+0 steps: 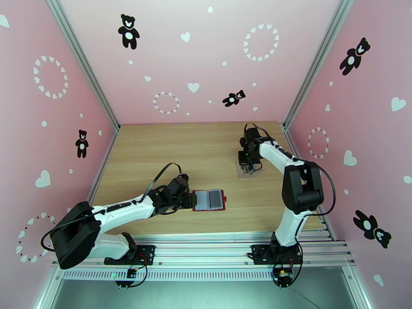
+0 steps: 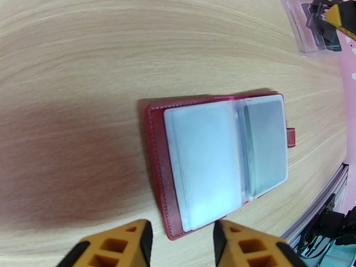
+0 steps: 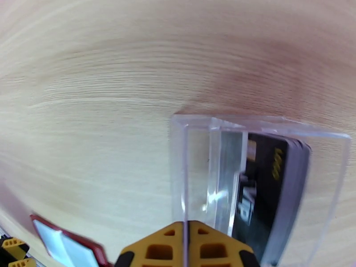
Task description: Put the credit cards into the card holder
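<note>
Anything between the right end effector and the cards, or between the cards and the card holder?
Yes: the cards stand inside a clear plastic case, whose wall lies between them and the shut right end effector. Between the case and the open card holder, nothing visible lies on the table.

1. Pale wooden table (image 1: 154, 150), plain grain.
2. Clear plastic case (image 3: 196, 170) lying on it toward the far right, something dark inside.
3. Pink walls (image 1: 216, 63) all round, with black bear stickers (image 1: 128, 31) and white hearts (image 1: 193, 87).
4. Metal rails (image 1: 206, 251) along the near edge.
</note>
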`<state>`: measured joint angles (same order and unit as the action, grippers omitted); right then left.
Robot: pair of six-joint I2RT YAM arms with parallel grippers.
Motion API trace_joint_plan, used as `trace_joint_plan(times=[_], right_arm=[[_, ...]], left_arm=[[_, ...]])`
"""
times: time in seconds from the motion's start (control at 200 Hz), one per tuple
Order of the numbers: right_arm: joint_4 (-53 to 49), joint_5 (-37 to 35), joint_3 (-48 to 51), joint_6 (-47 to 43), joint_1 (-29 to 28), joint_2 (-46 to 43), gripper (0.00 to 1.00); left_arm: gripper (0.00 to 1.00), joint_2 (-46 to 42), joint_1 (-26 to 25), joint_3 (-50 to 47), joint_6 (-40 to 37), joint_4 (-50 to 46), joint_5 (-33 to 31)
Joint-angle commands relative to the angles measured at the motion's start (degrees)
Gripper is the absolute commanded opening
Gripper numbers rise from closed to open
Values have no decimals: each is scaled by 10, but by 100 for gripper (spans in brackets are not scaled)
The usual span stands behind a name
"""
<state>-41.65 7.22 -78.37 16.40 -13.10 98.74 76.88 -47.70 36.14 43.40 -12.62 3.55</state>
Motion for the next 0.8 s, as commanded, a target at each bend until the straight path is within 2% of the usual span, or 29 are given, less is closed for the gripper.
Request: trace_joint_plan(times=[0.0, 0.085, 0.195, 0.31, 0.47, 0.626, 0.791], right_arm=[[3, 100, 35, 31, -12, -110, 0], [26, 183, 89, 54, -24, -148, 0], [49, 197, 154, 73, -51, -180, 0], [102, 246, 219, 85, -93, -196, 0], [157, 296, 275, 118, -152, -164, 0], [204, 346, 295, 157, -179, -122, 0], [212, 361, 296, 160, -187, -79, 0]], left_arm=[[42, -20, 4, -14, 12, -2, -18], [43, -26, 5, -17, 16, -5, -21], [43, -35, 5, -20, 20, -10, -26], [43, -55, 5, -29, 25, -6, -21], [43, -96, 12, -56, 33, 2, -24], [41, -83, 30, -78, 49, 51, 34], [39, -42, 35, -73, 53, 92, 73]])
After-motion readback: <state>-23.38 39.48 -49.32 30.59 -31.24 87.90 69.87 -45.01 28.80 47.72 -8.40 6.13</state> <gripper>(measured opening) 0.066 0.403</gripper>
